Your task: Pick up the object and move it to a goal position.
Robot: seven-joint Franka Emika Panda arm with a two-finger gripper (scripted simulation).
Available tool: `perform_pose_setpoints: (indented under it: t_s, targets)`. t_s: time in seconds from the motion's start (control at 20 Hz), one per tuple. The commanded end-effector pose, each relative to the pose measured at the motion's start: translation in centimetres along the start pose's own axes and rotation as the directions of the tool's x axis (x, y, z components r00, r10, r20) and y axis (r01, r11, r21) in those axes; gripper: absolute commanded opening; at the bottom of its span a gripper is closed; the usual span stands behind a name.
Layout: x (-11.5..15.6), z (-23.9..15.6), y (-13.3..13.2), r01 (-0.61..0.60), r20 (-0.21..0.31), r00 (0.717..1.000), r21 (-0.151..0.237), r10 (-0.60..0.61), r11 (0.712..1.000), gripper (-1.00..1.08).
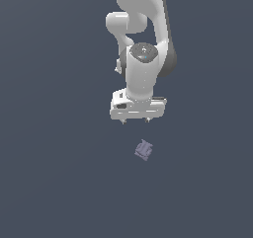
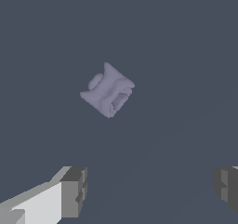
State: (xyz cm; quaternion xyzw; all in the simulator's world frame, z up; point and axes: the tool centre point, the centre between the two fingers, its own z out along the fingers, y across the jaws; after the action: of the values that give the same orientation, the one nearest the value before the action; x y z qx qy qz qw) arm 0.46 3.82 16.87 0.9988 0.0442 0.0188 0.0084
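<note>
On a flat, dark blue-grey floor (image 1: pixel 54 182), two items are recorded.

Item one: the object (image 1: pixel 144 150), a small, pale purple-grey piece. It is blocky and irregular, roughly cube-like, with a rounded knob on one side and a curved hollow on another, as seen in the wrist view (image 2: pixel 108 95). It is set askew, its edges not squared to the frame in either view. It is found lying on the floor, untouched by anything, near the middle of the exterior view and slightly toward that view's right. It is much narrower than the gripper's body.

Item two: the white arm (image 1: pixel 143 29), entered from the top edge of the exterior view and pointed downward. At its end the gripper (image 1: pixel 135 120) is carried, with a broad white body and two short dark fingertips (image 1: pixel 147 119) showing beneath it. The gripper is placed above the object in the exterior view, close by but apart from it, and a little toward that view's left.

In the wrist view the two grey fingers (image 2: pixel 74 191) are shown spread wide apart, with bare floor between them; nothing is held. The gripper (image 2: pixel 151 188) is thus recorded as fully parted. The object is seen beyond the fingers, not between them.
</note>
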Motion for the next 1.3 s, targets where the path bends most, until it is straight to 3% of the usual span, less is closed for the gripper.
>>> perform_pose_setpoints:
  t_s: [0.0,0.65,1.0,1.25]
  targets:
    - [0.1,0.1,-0.3,0.009,-0.003,1.0,-0.004,-0.009,1.0,1.0]
    - [0.6,0.5,-0.4,-0.039,0.001,0.999,-0.001,0.039,0.999,1.0]
    - [1.9,1.7,-0.9,-0.149,0.008,0.989,0.004,0.149,0.989,1.0]
    - [3.2,3.0,-1.4,-0.266,0.016,0.964,0.006,0.266,0.964,1.0]
